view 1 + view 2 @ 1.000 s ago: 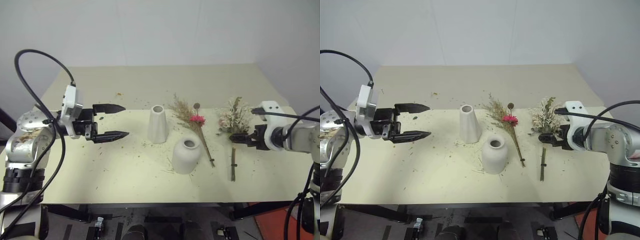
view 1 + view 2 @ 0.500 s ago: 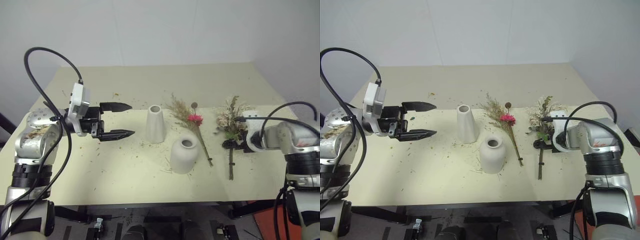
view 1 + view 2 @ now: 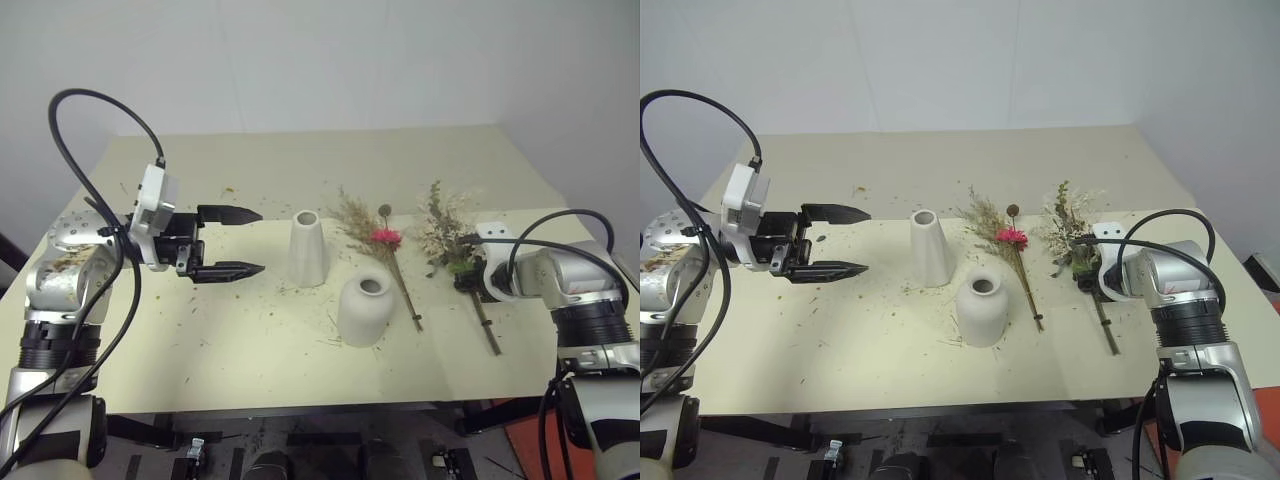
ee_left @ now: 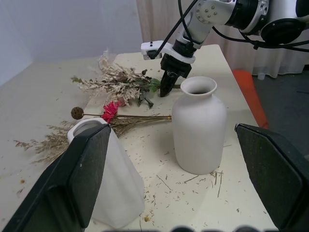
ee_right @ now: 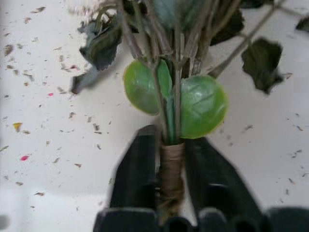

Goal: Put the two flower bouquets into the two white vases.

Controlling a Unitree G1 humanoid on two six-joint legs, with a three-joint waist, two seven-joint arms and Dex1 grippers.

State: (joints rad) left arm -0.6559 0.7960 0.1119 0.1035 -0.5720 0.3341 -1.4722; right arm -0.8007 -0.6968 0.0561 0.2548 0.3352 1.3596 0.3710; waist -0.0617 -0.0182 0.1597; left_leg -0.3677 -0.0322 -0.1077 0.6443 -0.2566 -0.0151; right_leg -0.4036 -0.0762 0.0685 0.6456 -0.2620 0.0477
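Observation:
The cream-beige bouquet (image 3: 440,232) lies on the table's right side, and my right gripper (image 3: 470,284) is shut on its wrapped stem (image 5: 170,166) just below the green leaves. The magenta-flower bouquet (image 3: 386,243) lies flat between that one and the vases. The tall cone vase (image 3: 307,247) stands upright mid-table, with the squat round vase (image 3: 364,310) in front of it and to its right. My left gripper (image 3: 258,240) hovers open to the left of the tall vase, pointing towards it, with nothing between its fingers.
Dried flower crumbs are scattered over the cream table (image 3: 250,340). The table's right edge runs close behind my right arm. A black cable (image 3: 90,110) loops above my left arm. Bare tabletop lies behind the vases and in front of the left gripper.
My right gripper has shut on the cream bouquet's stem. The bouquet has swung, its head now further left and its stem end angled out to the right. The left gripper stayed put.

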